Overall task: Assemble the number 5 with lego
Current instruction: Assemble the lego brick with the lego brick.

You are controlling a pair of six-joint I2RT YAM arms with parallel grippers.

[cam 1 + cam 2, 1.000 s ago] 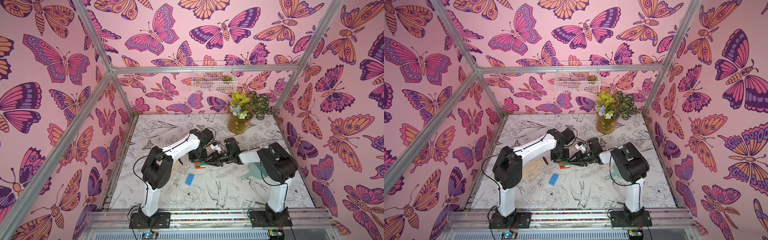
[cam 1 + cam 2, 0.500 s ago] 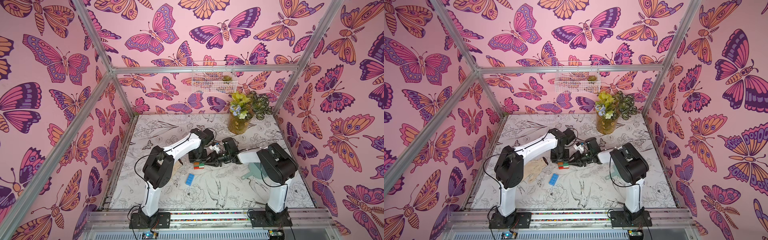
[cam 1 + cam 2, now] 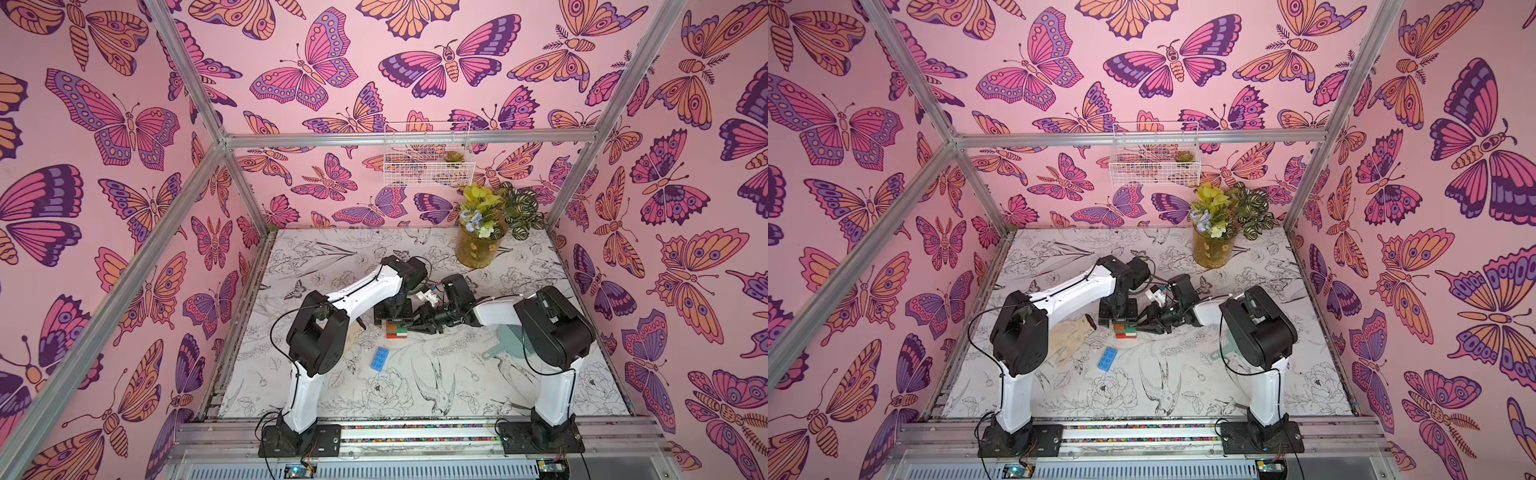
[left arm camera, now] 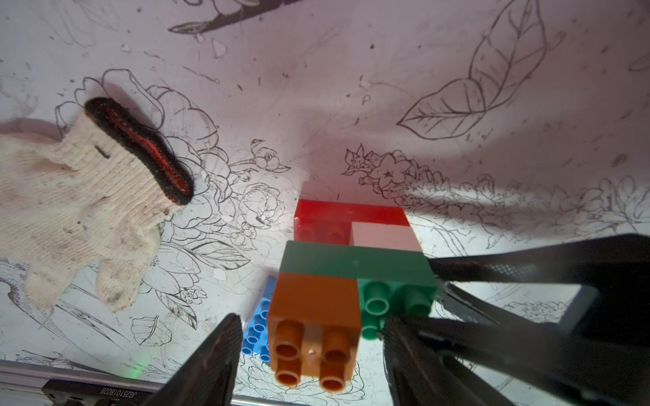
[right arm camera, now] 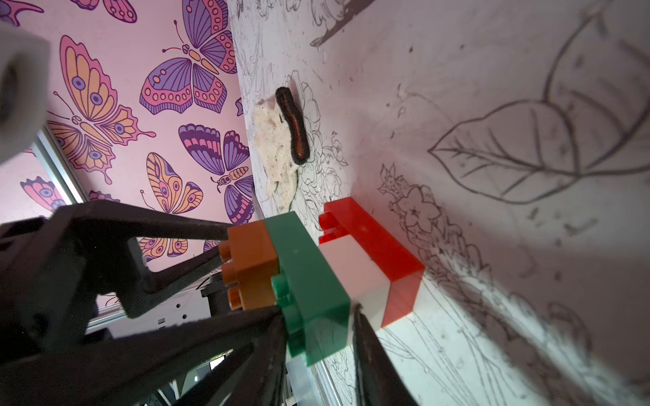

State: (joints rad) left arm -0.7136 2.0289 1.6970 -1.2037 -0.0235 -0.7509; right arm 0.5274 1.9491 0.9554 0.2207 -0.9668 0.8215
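left gripper [image 4: 311, 321] hangs right over the half-built number 5 [image 3: 397, 329] with its jaws spread, one black finger on either side of the brown brick [image 4: 313, 305] and a gap to each. right gripper [image 5: 318, 313] reaches in from the side and is clenched on the green brick [image 5: 309, 281], which sits under the brown one and above the white brick [image 4: 383, 236] and the red brick [image 4: 348, 214] resting on the flower-printed table [image 3: 457, 374]. blue brick [image 3: 380, 358] lies loose on the table, apart from the stack and nearer the front rail, with the knitted glove [image 4: 81, 197] off toward the left arm.
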